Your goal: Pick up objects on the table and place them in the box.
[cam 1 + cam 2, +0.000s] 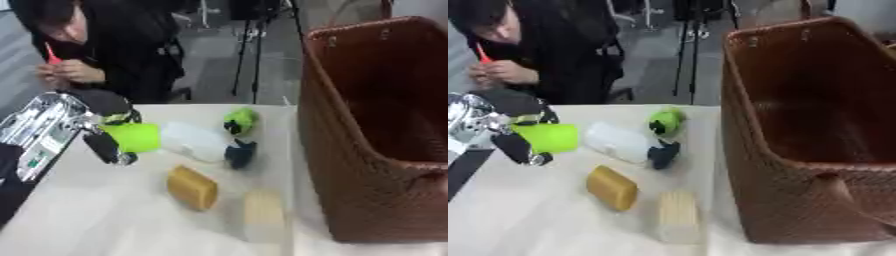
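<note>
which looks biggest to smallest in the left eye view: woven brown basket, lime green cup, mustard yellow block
1. woven brown basket, by far
2. and 3. mustard yellow block and lime green cup look alike; the cup is partly hidden, so unranked

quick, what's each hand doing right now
left hand: fingers shut on the green cup, at the table's left.
right hand: not in view.

A pale, smooth-topped table (105, 220) fills the foreground; beyond its far edge, thin black metal tripod legs (249, 55) stand on grey floor (210, 65).
</note>
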